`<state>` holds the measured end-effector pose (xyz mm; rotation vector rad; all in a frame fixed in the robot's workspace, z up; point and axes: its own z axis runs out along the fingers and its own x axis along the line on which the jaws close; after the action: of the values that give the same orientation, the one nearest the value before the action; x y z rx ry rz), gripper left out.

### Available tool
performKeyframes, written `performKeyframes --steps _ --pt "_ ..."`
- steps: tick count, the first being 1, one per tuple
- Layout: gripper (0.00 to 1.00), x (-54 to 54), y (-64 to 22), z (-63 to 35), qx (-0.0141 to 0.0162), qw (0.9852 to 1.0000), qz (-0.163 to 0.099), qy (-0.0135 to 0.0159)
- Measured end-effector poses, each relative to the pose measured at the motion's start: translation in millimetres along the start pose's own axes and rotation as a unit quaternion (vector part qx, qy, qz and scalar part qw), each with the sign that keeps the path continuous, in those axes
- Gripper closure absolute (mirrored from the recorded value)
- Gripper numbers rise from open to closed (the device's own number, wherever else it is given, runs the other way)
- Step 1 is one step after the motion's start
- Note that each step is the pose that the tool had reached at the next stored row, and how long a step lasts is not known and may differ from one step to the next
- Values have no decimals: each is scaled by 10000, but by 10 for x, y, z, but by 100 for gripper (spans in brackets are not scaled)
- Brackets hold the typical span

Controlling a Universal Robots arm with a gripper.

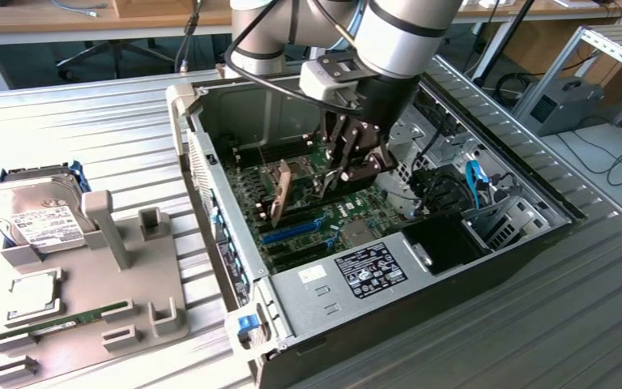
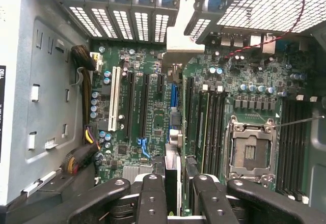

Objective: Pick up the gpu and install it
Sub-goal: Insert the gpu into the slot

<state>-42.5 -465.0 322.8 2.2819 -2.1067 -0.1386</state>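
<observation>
Reaching down into the open computer case (image 1: pixel 527 235), the gripper (image 1: pixel 346 174) held the gpu (image 1: pixel 279 190) clamped edge-on between its fingers (image 2: pixel 152 198), the card upright just above the motherboard (image 2: pixel 153 117). Outside the case, on the exterior view's left, a hard drive (image 1: pixel 32 215) stood in a grey parts tray (image 1: pixel 127 316).

Robotics lab | ribbed metal counter (image 1: pixel 95 121) | open PC case (image 1: pixel 505 243) on it | wooden desks (image 1: pixel 41 16), office chair (image 1: pixel 100 53), aluminium frame (image 1: pixel 614 49) behind the case
</observation>
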Motion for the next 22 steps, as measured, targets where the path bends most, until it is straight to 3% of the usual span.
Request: performKeyframes --steps 22 --pt "74 1 8 58 0 10000 3 0"
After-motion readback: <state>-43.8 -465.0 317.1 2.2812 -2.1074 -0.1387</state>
